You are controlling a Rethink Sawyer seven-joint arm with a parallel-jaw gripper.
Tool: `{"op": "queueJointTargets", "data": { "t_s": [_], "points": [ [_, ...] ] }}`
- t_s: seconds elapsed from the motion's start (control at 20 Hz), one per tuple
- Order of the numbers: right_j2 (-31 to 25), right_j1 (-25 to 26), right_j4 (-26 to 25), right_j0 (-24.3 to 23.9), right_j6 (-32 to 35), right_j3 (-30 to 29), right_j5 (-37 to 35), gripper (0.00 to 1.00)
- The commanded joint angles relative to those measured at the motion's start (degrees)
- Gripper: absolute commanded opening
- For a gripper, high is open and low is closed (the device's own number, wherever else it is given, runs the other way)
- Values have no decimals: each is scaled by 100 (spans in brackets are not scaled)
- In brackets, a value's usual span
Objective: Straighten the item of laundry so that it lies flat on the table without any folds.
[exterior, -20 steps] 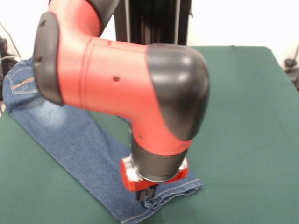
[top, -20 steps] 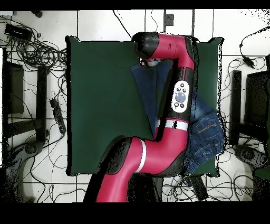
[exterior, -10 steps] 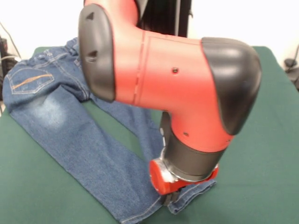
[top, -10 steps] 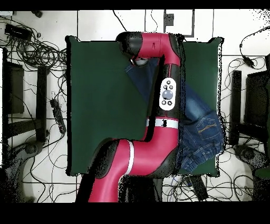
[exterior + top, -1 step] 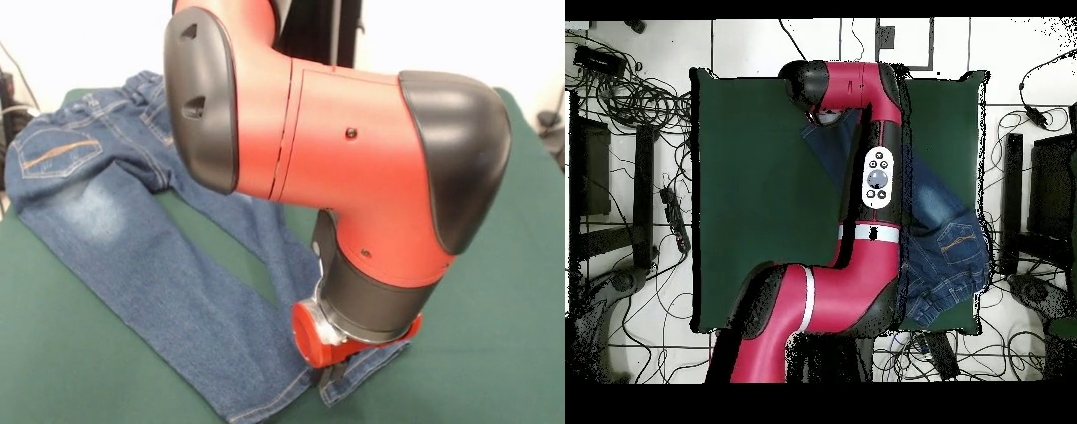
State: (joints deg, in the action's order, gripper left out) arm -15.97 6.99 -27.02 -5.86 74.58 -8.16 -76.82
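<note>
We see the end effector (image 5: 328,378) down at the hem of one leg of the jeans (image 5: 132,256), on the green bench (image 5: 494,309). Its tips are mostly hidden under the red wrist, but they are clamped on the denim. From there the two legs run away, splayed with green showing between them, to the waistband and an orange-stitched pocket (image 5: 55,154) at the bench's corner.

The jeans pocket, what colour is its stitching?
Orange, on the jeans back pocket; front view shows it best.
</note>
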Motion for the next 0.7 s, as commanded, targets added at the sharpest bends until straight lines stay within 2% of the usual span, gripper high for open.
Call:
{"op": "queueJointTargets", "data": {
  "t_s": [0.05, 0.35, 0.7],
  "points": [
    [-145, 126, -7, 235, 1213, -789, 269, 0],
    [26, -119, 91, 341, 1379, -1023, 129, 0],
    [552, -617, 108, 696, 2196, -1564, 347, 0]
  ]
}}
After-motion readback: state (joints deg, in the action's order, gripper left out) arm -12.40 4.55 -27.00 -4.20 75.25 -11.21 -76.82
